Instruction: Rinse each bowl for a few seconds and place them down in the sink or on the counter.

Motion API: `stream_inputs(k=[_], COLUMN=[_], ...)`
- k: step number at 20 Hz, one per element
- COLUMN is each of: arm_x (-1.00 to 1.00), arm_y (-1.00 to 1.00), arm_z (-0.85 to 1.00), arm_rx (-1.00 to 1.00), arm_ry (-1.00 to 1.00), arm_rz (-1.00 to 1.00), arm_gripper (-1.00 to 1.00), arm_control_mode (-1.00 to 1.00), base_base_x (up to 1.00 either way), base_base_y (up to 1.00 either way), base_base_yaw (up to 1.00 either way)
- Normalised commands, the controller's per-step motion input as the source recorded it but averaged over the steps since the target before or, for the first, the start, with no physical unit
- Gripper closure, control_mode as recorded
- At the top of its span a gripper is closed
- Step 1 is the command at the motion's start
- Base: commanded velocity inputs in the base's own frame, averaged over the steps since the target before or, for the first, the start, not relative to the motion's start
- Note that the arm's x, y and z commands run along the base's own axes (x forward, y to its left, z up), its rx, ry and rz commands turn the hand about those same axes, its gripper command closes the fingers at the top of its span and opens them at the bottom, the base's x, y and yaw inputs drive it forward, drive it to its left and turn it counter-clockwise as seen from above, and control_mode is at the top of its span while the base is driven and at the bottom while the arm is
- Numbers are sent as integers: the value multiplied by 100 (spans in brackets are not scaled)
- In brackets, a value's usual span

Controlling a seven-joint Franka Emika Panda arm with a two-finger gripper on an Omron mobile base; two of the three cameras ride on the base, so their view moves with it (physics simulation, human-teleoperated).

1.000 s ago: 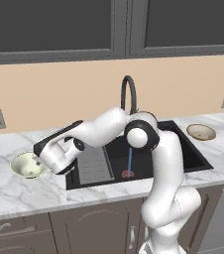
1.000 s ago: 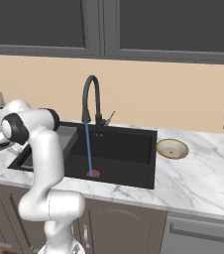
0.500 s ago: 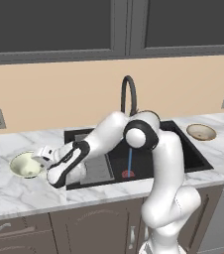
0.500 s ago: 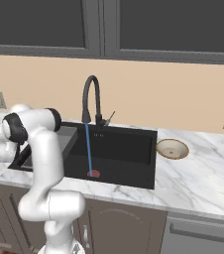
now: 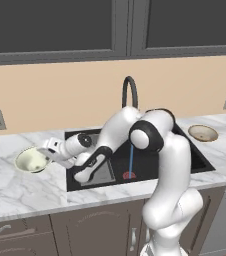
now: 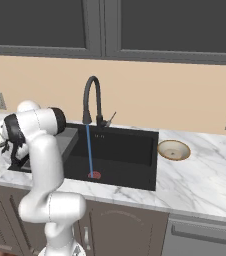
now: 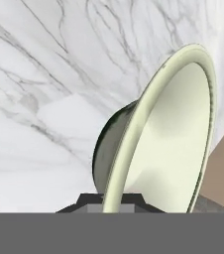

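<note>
A simulated kitchen is being shown, with a white arm reaching left from the sink [image 5: 195, 152]. The hand [image 5: 49, 154] is being clenched on the near rim of the cream-green bowl [image 5: 31, 160], which is being held tilted above the left of the counter [image 5: 20, 187], just left of the sink; in the hand view the rim is being pinched between the fingers. Water is being run in a thin blue stream from the faucet [image 5: 129, 92] onto the red drain [image 5: 129, 175]. Rinsing appears not to have begun: the first bowl is only now being gripped, and the beige bowl [image 5: 203, 133] is waiting untouched on the counter at the far right. Two bowls, one sink and one faucet are being counted.
</note>
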Motion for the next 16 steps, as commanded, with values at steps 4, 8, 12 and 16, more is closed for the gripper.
stream_inputs(k=[4, 8, 12, 16], arm_x=[-9, -14, -19, -8], arm_y=[0, -4, -2, 0], arm_z=[42, 27, 19, 12], arm_rx=[0, -1, -1, -2], arm_ry=[0, -1, -6, -9], arm_rz=[-15, -25, -36, -43], arm_gripper=[100, 100, 100, 100], arm_control_mode=[-100, -100, -100, -100], base_base_x=[0, 0, 0, 0], base_base_y=[0, 0, 0, 0], base_base_yaw=[0, 0, 0, 0])
